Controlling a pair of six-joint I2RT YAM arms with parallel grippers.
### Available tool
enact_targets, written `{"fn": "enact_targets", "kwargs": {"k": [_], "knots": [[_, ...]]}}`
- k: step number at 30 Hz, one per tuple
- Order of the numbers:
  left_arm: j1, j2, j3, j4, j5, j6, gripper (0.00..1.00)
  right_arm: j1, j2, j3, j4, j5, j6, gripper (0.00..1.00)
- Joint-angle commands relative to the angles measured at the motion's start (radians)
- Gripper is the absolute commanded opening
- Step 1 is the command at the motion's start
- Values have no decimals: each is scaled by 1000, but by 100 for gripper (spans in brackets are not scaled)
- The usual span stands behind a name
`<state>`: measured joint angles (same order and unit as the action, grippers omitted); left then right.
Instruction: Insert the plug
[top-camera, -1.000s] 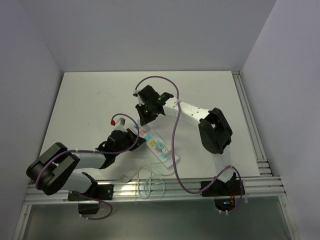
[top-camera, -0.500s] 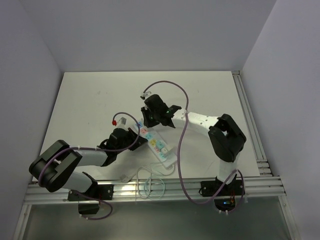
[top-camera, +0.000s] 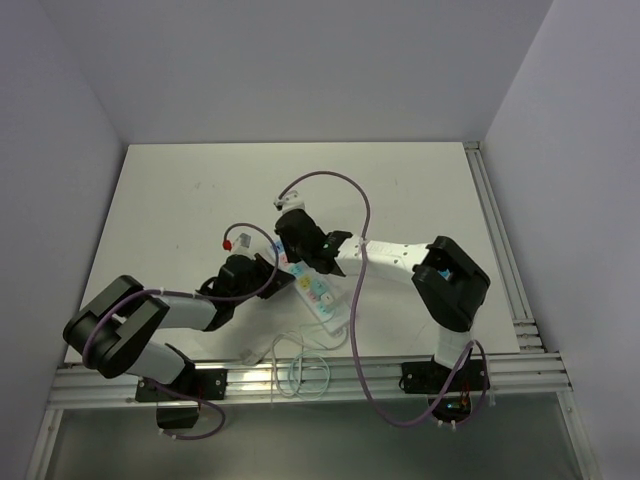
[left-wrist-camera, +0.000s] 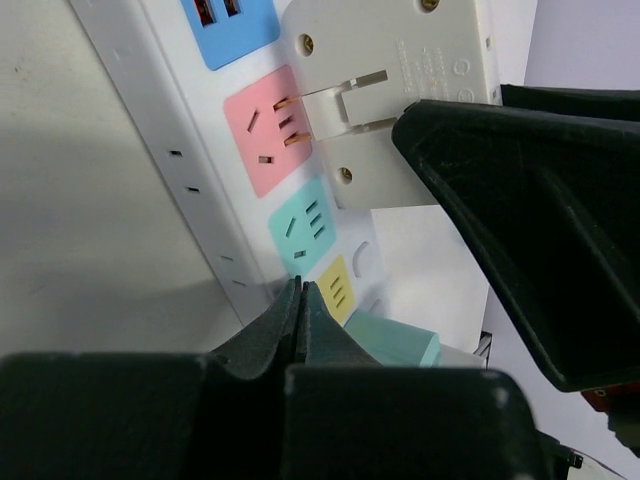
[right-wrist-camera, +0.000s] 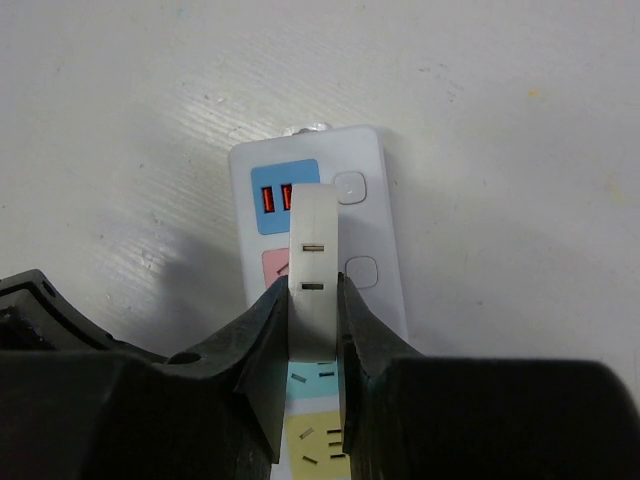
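Note:
A white power strip (top-camera: 322, 300) with blue, pink, teal and yellow sockets lies on the table near the front. My right gripper (right-wrist-camera: 313, 285) is shut on the white plug (right-wrist-camera: 315, 250), its fingers (right-wrist-camera: 262, 330) clamping both flat sides. The plug (left-wrist-camera: 390, 60) is held over the strip (left-wrist-camera: 150, 100), its brass prongs (left-wrist-camera: 290, 120) at the slots of the pink socket (left-wrist-camera: 255, 150). My left gripper (left-wrist-camera: 300, 287) is shut and empty, its tips by the strip's side edge next to the teal socket (left-wrist-camera: 300, 225). From above, both grippers (top-camera: 292, 252) (top-camera: 266, 276) meet at the strip's far end.
The strip's thin white cable (top-camera: 300, 368) lies coiled at the table's front edge by the aluminium rail (top-camera: 330, 378). Purple arm cables (top-camera: 352, 290) loop over the strip. A pale green block (left-wrist-camera: 395, 345) sits beyond the yellow socket.
My right arm turned its gripper while holding the plug over the strip's pink socket. The left arm barely moved.

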<state>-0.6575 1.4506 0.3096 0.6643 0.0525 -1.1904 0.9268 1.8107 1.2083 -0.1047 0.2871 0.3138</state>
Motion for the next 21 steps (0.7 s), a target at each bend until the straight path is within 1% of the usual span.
{"fn": "enact_targets", "kwargs": {"k": [1, 8, 12, 15, 18, 21], "knots": [[6, 21, -12, -37, -11, 8, 0, 21, 75, -33, -64, 78, 30, 0], [29, -5, -47, -32, -23, -9, 0, 49, 114, -56, -75, 76, 65, 0], [44, -65, -60, -63, -43, 0, 0, 58, 142, -82, -52, 64, 79, 0], [56, -88, -58, -98, -48, 12, 0, 72, 185, -70, -70, 87, 87, 0], [68, -108, -61, -109, -48, 20, 0, 79, 220, -64, -75, 99, 76, 0], [73, -102, -61, -101, -48, 22, 0, 102, 243, -35, -118, 112, 64, 0]]}}
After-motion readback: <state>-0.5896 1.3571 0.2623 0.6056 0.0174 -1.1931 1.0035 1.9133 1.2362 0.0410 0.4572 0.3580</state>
